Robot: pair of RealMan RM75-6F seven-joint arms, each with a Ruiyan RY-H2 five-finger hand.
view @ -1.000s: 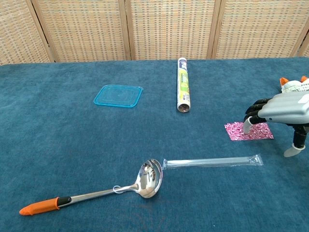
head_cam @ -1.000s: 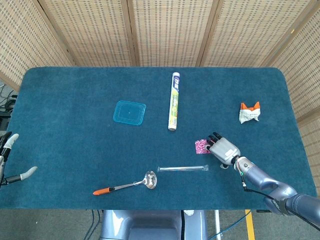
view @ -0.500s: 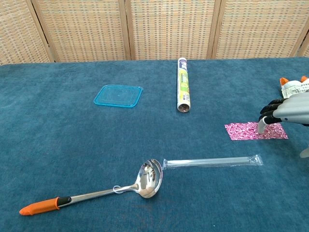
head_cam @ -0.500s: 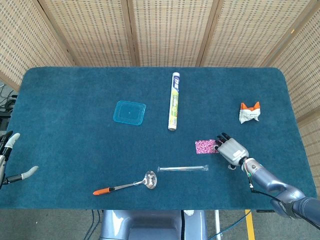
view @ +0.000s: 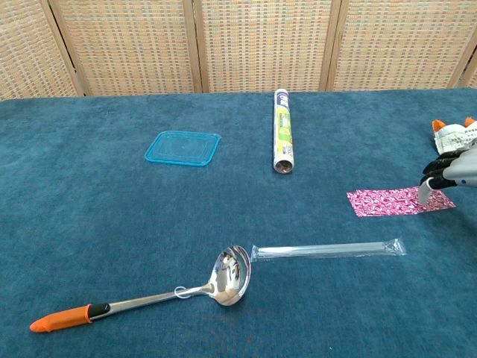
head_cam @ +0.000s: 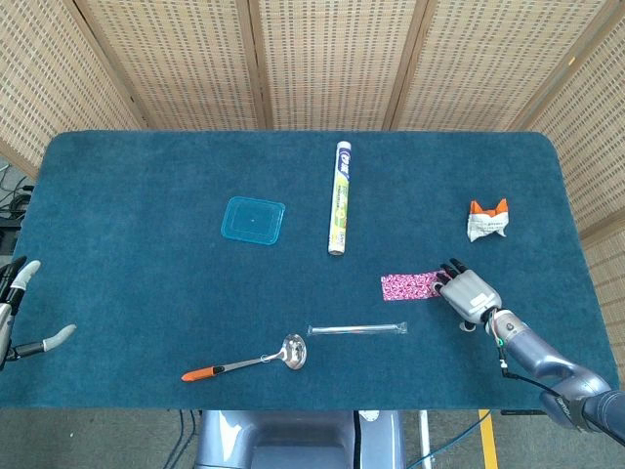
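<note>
- right hand (head_cam: 471, 293) sits at the right end of the pink wrapper (head_cam: 408, 285); fingers bent down, tips touching or just over that end in the chest view (view: 425, 195). It's not pinched: the hand is still open
- wrapper lies flat on the desk (head_cam: 146, 293), right of centre, between the foil roll (head_cam: 339, 197) and the clear straw sleeve (head_cam: 355, 329), apart from both
- risk: a thin flat sheet on carpet-like cloth gives the fingertips no edge to get under, so they'd likely skate over it or crumple it
- risk: pressing and dragging could bunch the wrapper or catch the cloth
- risk: contact is at the very end only, so a lift would probably leave the wrapper drooping and slipping out
- risk: hand is almost out of the chest view; further right, that camera loses it
- risk: straw sleeve lies just in front; a low sweep of the forearm could knock it toward the ladle (head_cam: 249, 362)
- left hand (head_cam: 20, 313) is off the left edge, fingers apart, holding nothing; no conflict
</note>
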